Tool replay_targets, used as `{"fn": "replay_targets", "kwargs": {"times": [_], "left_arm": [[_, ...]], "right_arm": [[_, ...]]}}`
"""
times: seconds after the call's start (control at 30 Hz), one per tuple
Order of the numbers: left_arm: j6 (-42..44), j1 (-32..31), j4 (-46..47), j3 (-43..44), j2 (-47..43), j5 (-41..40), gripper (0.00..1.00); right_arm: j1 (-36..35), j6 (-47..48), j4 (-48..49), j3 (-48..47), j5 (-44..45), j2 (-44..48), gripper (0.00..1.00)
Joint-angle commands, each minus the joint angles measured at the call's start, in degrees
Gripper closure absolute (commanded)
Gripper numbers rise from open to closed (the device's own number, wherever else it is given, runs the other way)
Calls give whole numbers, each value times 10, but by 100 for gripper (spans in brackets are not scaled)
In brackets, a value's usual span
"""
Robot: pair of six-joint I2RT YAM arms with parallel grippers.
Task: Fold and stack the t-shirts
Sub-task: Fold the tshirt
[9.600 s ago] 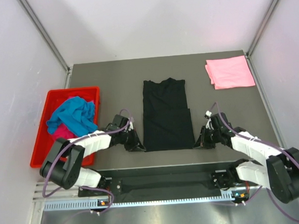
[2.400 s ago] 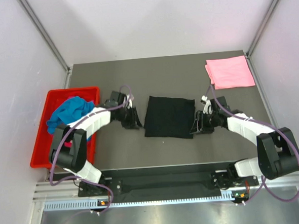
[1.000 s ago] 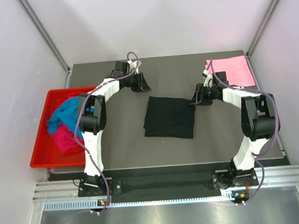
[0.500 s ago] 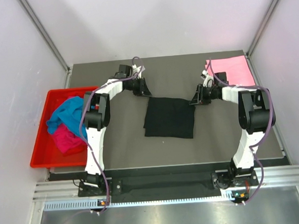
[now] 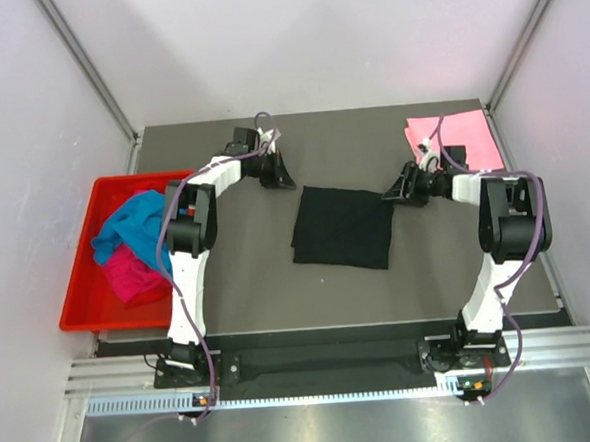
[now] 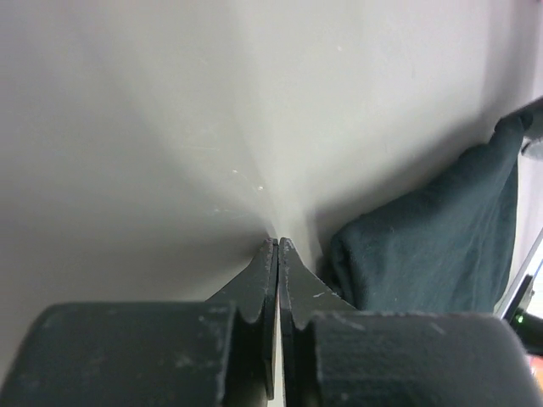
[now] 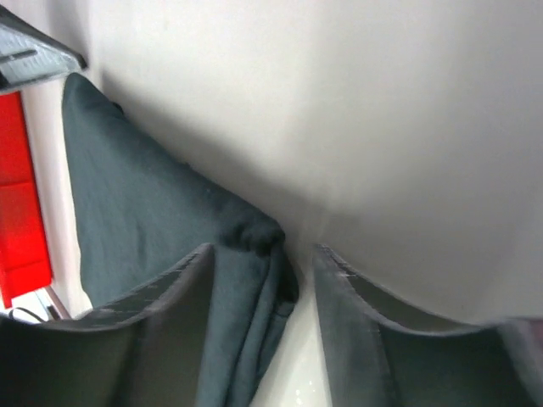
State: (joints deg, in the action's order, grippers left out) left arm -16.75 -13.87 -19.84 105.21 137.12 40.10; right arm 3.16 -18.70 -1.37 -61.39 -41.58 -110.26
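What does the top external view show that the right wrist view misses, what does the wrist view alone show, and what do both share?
Top external only: the folded light pink t-shirt, the crumpled turquoise t-shirt and the left gripper. Right wrist only: the layered corner of the folded black t-shirt, lying between the right gripper's parted fingers. Both: that black shirt and the red plastic tray.

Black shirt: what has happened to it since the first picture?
The black shirt was folded in half into a square, then slid slightly right. Both arms reached to the far side; the left fingers have shut on nothing, the right fingers stand open around its corner. The pink shirt and tray stayed put.
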Motion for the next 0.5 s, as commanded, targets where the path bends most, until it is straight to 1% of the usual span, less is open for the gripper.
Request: {"fn": "replay_targets", "kwargs": {"times": [0.0,0.07,0.13,0.23,0.27,0.3,0.33,0.37,0.4,0.47], "left_arm": [[-28,9,14,-4,-41,-59,94],[-35,9,7,-8,-76,-84,93],[-40,4,6,-19,-112,-88,93],[-43,-12,6,-36,-148,-78,95],[-49,-20,14,-45,-156,-73,95],[-56,-24,22,-62,-161,-50,96],[-71,-27,30,-71,-166,-40,97],[-74,-39,37,-79,-166,-33,97],[-74,-45,41,-90,-164,-34,97],[-65,-62,46,-99,-153,-35,97]], "right_arm": [[4,8,-28,-8,16,46,48],[4,-4,-67,-10,33,85,46],[2,-15,-78,-10,28,107,48],[-17,-25,-98,-16,18,137,59],[-24,-20,-105,-19,15,142,65],[-27,-19,-111,-21,7,141,77],[-45,-20,-106,-19,-5,138,83],[-47,-29,-96,-15,-34,131,86],[-50,-35,-73,-8,-39,127,88],[-50,-39,-56,11,-45,111,89]]}}
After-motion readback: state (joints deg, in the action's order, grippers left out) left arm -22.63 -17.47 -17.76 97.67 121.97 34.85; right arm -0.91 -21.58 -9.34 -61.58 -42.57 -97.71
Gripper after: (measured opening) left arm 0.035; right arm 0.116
